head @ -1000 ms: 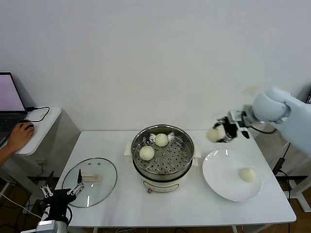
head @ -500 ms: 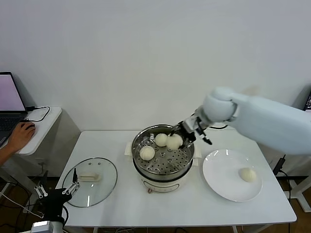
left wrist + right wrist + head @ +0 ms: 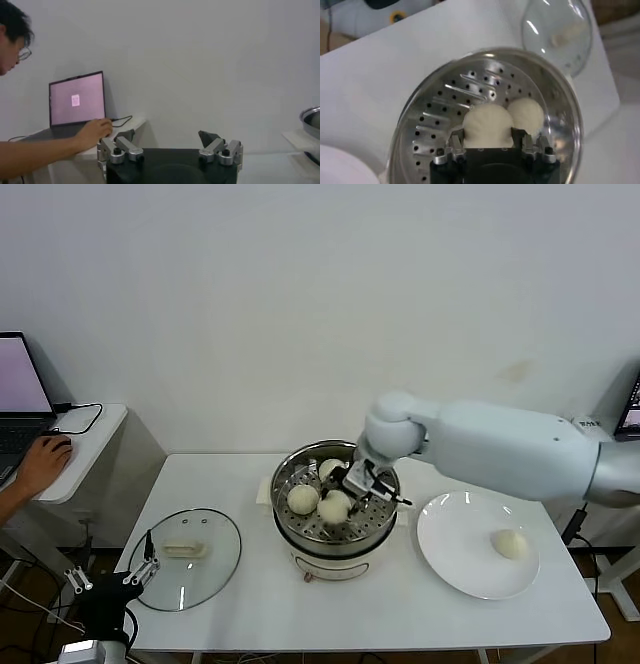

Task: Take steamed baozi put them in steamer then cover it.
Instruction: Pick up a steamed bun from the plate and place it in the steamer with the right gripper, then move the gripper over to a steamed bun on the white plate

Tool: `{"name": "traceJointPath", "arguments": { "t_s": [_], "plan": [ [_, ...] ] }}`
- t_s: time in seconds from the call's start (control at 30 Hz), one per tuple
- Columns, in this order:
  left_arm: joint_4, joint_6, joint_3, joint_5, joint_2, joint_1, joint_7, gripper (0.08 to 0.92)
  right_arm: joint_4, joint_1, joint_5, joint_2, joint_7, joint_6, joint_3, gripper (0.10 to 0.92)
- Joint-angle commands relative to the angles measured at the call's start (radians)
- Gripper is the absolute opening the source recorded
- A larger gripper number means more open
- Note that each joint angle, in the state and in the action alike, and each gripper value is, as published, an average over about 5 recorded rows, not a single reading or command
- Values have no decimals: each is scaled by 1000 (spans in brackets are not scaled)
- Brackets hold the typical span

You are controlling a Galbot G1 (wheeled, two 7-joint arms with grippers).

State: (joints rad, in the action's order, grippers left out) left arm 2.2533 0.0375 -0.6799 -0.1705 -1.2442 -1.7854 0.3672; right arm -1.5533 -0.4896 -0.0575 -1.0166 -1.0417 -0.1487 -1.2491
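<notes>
From the head view we see our right claw (image 3: 343, 496) over the steamer (image 3: 335, 536), clamped on a baozi (image 3: 335, 506) with two more baozi (image 3: 303, 499) just beside it on the tray, a fourth baozi (image 3: 509, 543) on the plate (image 3: 450, 559) well off to its right, and the cover (image 3: 186, 558) flat on the table (image 3: 400, 604) far to its left. In the left wrist view our left claw (image 3: 169, 143) stands wide and holds nothing. In the right wrist view the right claw (image 3: 489, 142) grips the baozi (image 3: 487, 125) above the perforated tray (image 3: 445, 115), another bun (image 3: 526, 113) touching it.
</notes>
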Motion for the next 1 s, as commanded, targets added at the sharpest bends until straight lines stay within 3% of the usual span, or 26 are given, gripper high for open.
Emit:
{"name": "traceJointPath", "arguments": {
  "t_s": [0.03, 0.3, 0.5, 0.6, 0.9, 1.0],
  "plan": [
    [-4, -2, -1, -1, -4, -3, 2, 823, 0, 7, -57, -41, -19, -80, -45, 594],
    [-1, -3, 5, 1, -7, -3, 2, 823, -22, 10, -48, -9, 16, -77, -39, 626],
    [5, -3, 0, -1, -1, -5, 3, 823, -19, -34, -32, 54, 20, -75, 13, 779],
    [7, -3, -1, -2, 4, -5, 3, 823, -13, -56, -14, 107, 10, -42, 57, 816],
    [6, -2, 6, -7, 30, 5, 2, 823, -50, -69, 77, 351, -41, 362, 163, 823],
    [3, -3, 13, -8, 39, 9, 2, 823, -75, -42, 73, 450, -38, 417, 171, 823]
  ]
}}
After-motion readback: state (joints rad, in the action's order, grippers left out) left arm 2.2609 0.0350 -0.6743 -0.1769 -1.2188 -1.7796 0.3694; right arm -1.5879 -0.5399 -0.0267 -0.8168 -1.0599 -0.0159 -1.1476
